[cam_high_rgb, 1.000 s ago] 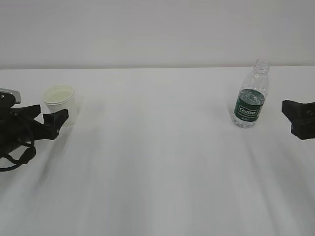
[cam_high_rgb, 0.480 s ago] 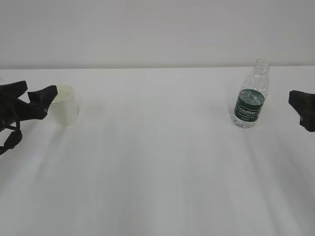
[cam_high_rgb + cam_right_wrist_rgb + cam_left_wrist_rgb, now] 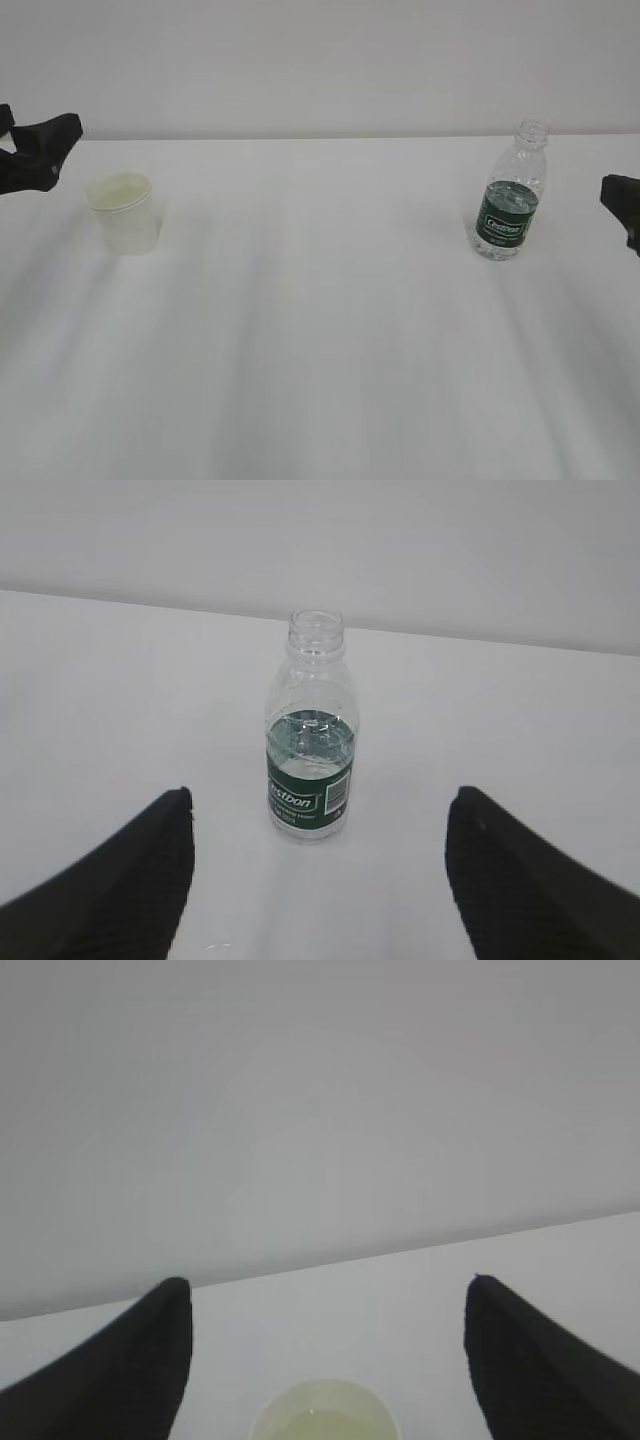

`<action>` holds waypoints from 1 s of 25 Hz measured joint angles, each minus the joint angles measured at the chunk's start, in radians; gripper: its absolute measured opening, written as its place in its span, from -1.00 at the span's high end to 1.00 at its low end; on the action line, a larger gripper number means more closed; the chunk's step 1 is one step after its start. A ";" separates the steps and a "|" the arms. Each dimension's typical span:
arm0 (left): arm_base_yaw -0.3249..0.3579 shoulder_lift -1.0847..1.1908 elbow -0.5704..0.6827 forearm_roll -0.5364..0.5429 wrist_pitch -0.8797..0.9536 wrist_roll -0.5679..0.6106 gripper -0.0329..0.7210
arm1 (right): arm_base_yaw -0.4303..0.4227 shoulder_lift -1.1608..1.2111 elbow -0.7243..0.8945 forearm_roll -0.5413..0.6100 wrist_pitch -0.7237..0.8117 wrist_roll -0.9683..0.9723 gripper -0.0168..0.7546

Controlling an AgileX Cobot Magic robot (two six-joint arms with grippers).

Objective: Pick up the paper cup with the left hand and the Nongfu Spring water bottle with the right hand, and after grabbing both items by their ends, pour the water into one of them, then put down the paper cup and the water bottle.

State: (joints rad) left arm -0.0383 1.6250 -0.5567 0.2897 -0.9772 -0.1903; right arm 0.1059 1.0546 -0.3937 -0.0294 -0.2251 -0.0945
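White tabletop [image 3: 320,330] runs bare to a pale wall. Just ahead of the right end effector [image 3: 318,880], fingers wide apart and empty, stands the Nongfu Spring water bottle [image 3: 309,742]: light, thin-walled, uncapped, best gripped low. Below the left end effector [image 3: 325,1360], equally spread, sits the crushable paper cup [image 3: 323,1412].

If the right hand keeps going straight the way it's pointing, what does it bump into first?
Most likely the Nongfu Spring water bottle. It stands upright straight ahead, centred between the open right hand's fingers, with only bare table before it.
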 joint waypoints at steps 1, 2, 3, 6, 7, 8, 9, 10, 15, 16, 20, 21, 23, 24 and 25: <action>0.000 -0.020 0.000 0.000 0.017 -0.002 -0.70 | 0.000 -0.008 -0.007 0.000 0.014 0.000 -0.57; 0.000 -0.043 0.000 0.000 0.034 -0.004 -0.70 | 0.000 -0.017 -0.014 0.000 0.030 0.000 -0.57; 0.000 -0.065 0.002 0.000 0.057 -0.006 -0.69 | 0.000 -0.023 -0.016 0.000 0.041 0.001 -0.57; 0.000 -0.127 0.002 0.000 0.118 -0.010 -0.67 | 0.000 -0.049 -0.021 0.002 0.058 0.001 -0.57; 0.000 -0.150 0.002 0.000 0.136 -0.010 -0.67 | 0.000 -0.057 -0.021 0.002 0.068 0.001 -0.57; 0.000 -0.168 0.004 0.000 0.158 -0.010 -0.66 | 0.000 -0.066 -0.021 0.002 0.073 0.001 -0.57; 0.000 -0.191 0.006 0.000 0.175 -0.010 -0.66 | 0.000 -0.077 -0.021 0.002 0.081 0.001 -0.57; 0.000 -0.213 0.006 0.000 0.200 -0.014 -0.66 | 0.000 -0.084 -0.021 0.002 0.092 0.001 -0.57; 0.000 -0.310 0.007 0.000 0.276 -0.039 -0.66 | 0.000 -0.136 -0.021 0.003 0.133 0.005 -0.57; 0.000 -0.332 0.007 0.000 0.294 -0.041 -0.66 | 0.000 -0.150 -0.021 0.003 0.146 0.009 -0.57; 0.000 -0.419 0.007 0.000 0.371 -0.050 -0.66 | 0.000 -0.204 -0.021 0.003 0.182 0.017 -0.57; 0.000 -0.444 0.007 0.000 0.388 -0.052 -0.66 | 0.000 -0.218 -0.022 0.003 0.198 0.017 -0.57; 0.000 -0.490 0.008 0.000 0.435 -0.056 -0.66 | 0.000 -0.237 -0.031 0.003 0.240 0.018 -0.57; 0.000 -0.516 0.010 0.000 0.456 -0.056 -0.66 | 0.000 -0.246 -0.037 0.003 0.266 0.018 -0.57; 0.000 -0.541 0.009 0.000 0.482 -0.056 -0.66 | 0.000 -0.256 -0.044 0.003 0.286 0.018 -0.57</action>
State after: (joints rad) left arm -0.0383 1.0837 -0.5475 0.2897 -0.4947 -0.2468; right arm 0.1059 0.7987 -0.4378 -0.0260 0.0609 -0.0763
